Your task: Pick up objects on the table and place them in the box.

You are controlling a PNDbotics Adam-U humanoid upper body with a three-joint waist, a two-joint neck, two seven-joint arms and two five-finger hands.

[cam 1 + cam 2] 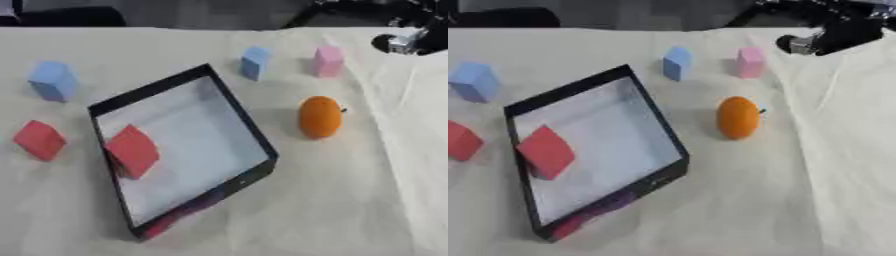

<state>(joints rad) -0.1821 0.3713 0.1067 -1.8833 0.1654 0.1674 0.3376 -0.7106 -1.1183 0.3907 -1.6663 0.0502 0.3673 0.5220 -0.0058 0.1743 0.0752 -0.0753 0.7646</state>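
Left eye view: orange [319,117] lies right of box [241,117].

A robot test lab, it seems: a desk [350,200] draped in cream cloth, plain foam blocks [52,80] scattered around a black-rimmed box [153,90], dark equipment beyond the desk's far edge.

Right arm [833,35] at upper right corner, hand unclear
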